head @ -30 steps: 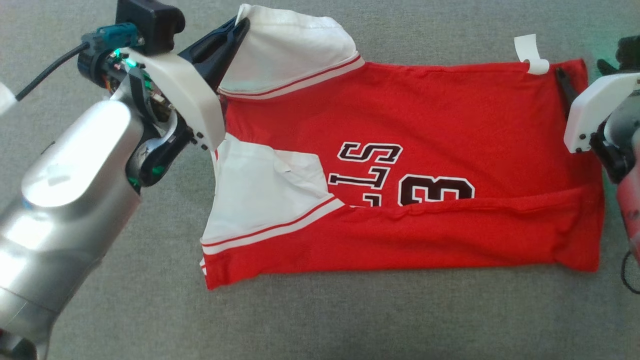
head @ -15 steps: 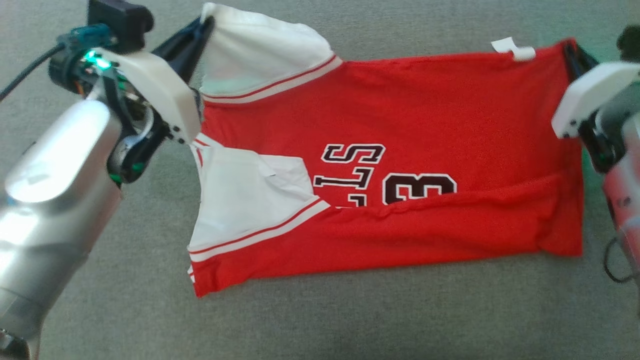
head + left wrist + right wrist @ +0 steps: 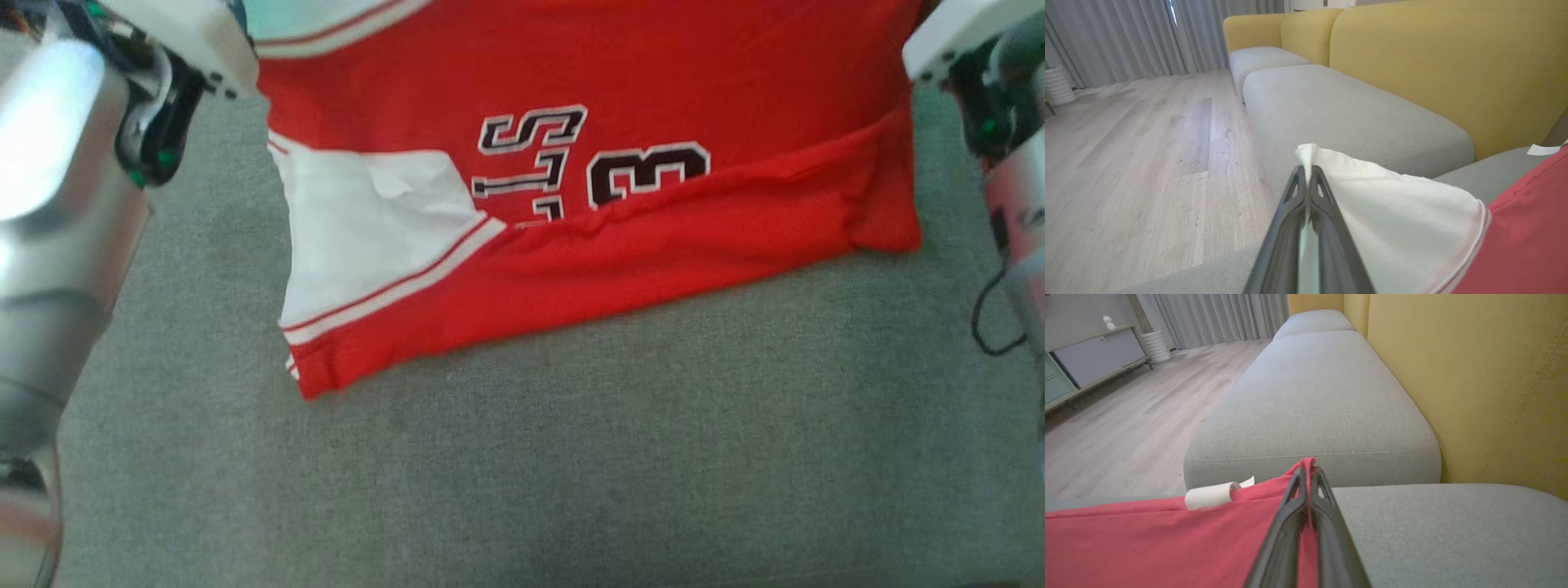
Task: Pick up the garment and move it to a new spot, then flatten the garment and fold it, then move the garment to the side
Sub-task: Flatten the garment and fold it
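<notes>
Left wrist view | left hand [image 3: 1306,170] closed on garment [image 3: 1404,228] sleeve | right hand [image 3: 1308,472] closed on red corner

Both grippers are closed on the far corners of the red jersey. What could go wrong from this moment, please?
1. The right gripper pinches only the tip of the red corner of the jersey, so the cloth may slip out under tension.
2. The left gripper holds a thin edge of the white sleeve; it could also pull free.
3. The folded lower flap seems to rest on the grey cushion; dragging may bunch it.
</notes>
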Available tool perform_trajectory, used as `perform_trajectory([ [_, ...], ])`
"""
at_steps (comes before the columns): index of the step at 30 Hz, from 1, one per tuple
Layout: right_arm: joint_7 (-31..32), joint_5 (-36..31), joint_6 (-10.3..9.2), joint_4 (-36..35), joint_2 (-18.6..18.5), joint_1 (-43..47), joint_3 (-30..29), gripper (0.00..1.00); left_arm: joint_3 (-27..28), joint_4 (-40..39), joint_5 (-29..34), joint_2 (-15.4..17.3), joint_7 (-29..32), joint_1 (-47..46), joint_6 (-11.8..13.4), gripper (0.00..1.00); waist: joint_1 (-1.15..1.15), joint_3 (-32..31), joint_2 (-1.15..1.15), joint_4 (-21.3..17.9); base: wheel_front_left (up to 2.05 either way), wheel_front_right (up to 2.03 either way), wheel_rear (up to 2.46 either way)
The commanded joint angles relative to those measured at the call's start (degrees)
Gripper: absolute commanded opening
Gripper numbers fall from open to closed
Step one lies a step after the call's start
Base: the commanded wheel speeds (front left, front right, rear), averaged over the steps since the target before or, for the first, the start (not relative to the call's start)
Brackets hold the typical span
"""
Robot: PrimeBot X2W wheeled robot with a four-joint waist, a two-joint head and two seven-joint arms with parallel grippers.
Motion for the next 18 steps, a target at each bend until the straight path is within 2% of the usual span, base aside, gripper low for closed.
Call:
perform_trajectory([
  [1,-0.79,0.52,-0.05,-1.06,0.70,-2.02,0.78,0.00,2.22,0.24,0.69,1.66,-1.50,-3.91,-0.15,0.00,-0.01,0.10,0.00,-0.02,0.00,0.00,0.00],
  [10,-1.55,4.83,-0.05,-0.31,-0.47,0.35,5.19,0.00,0.20,5.86,-0.28,-0.66,-5.33,-2.68,-2.66,0.00,-0.01,-2.22,0.00,1.07,0.00,0.00,0.00],
  [15,-0.62,8.27,-0.05,-1.75,-2.73,4.54,9.02,0.00,-2.30,2.95,-3.86,0.18,-2.94,1.68,-3.31,0.00,-0.01,-4.53,0.00,2.23,0.00,0.00,0.00],
  [18,0.97,9.98,-0.05,-2.55,-4.63,6.91,11.58,0.00,-5.08,-3.00,-7.50,1.90,-0.13,4.81,-3.35,0.00,-0.01,-5.88,0.00,2.92,0.00,0.00,0.00],
])
